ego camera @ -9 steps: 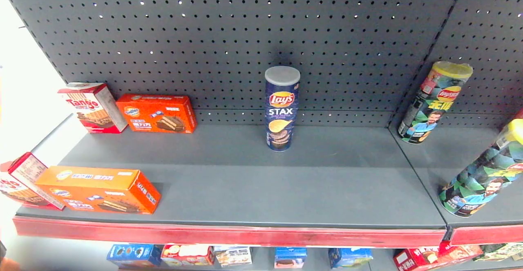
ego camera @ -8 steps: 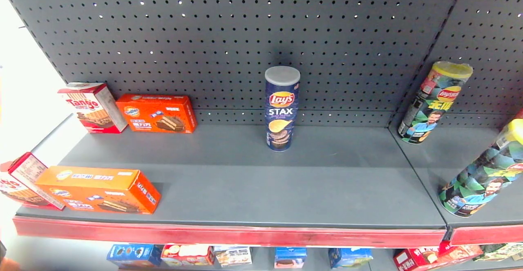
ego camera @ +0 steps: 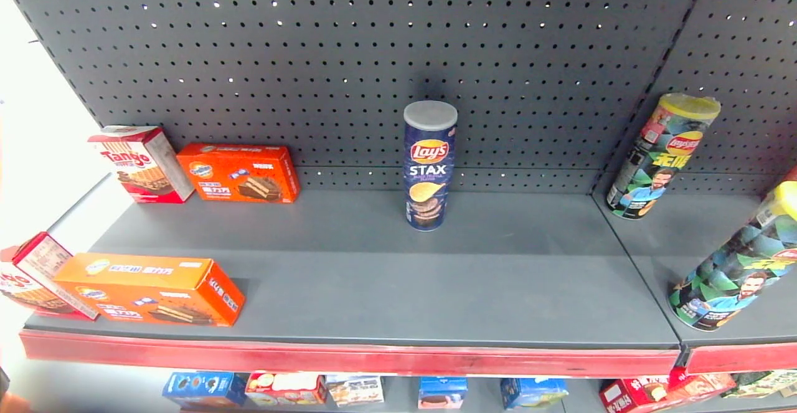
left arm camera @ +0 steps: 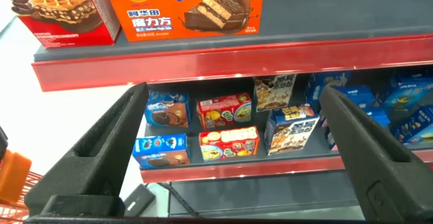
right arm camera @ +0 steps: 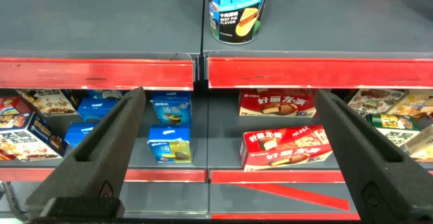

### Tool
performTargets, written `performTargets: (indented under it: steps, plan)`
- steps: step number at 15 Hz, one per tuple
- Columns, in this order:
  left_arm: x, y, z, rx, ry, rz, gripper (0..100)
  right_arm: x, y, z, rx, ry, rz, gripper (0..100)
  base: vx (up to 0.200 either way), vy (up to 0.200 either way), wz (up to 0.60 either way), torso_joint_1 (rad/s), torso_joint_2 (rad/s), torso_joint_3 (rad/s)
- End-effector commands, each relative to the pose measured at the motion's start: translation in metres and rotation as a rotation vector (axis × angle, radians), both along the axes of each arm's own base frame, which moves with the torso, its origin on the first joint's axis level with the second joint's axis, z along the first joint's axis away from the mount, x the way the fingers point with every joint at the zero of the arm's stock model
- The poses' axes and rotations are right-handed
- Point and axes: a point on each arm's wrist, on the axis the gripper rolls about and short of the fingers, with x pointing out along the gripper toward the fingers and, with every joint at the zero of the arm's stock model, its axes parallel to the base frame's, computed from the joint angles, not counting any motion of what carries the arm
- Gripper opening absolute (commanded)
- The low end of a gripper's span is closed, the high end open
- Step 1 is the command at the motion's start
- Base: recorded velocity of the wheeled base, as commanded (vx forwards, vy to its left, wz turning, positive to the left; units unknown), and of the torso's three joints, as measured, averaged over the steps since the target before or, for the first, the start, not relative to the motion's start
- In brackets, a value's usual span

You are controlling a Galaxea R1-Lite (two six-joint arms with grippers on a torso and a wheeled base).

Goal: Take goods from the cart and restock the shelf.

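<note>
Left end effector [left arm camera: 233, 92] spread wide, pointing forward, right end effector [right arm camera: 230, 94] equally wide apart

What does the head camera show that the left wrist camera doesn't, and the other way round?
Head view only: the blue chip can upright mid-shelf, the pegboard behind it, the rear green can and front green can on the right. Left wrist view only: the left gripper, open and empty. Both: the front orange box, the red wafer box beside it, the shelf's red edge strip, and lower-shelf boxes.
</note>
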Motion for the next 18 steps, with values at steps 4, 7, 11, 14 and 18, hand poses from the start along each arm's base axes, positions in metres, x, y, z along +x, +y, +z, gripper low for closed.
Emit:
performTargets:
  steps: [4,7,11,14,18]
  plan:
    - [0.0001,0.0,0.0,-0.002,0.001,0.0,100,0.0001,0.0,0.0,0.001,0.001,-0.002,100,0.0,0.0,0.6,-0.001,0.0,0.0]
    - [0.0001,0.0,0.0,-0.002,0.001,0.0,100,0.0001,0.0,0.0,0.001,0.001,0.0,100,0.0,0.0,0.6,0.007,0.0,0.002]
    - [0.0001,0.0,0.0,0.003,0.001,-0.001,100,0.0001,0.0,0.0,-0.001,0.001,0.0,100,0.0,0.0,0.6,0.005,0.0,0.001]
    - [0.0001,0.0,0.0,-0.002,0.001,0.0,100,0.0001,0.0,0.0002,0.002,0.0,-0.003,100,0.0,0.0,0.4,0.002,0.0,0.0]
    - [0.0001,0.0,0.0,0.001,0.001,-0.001,100,0.0001,0.0,0.0002,0.002,0.0,-0.003,100,0.0,0.0,0.0,0.0,0.0,0.0]
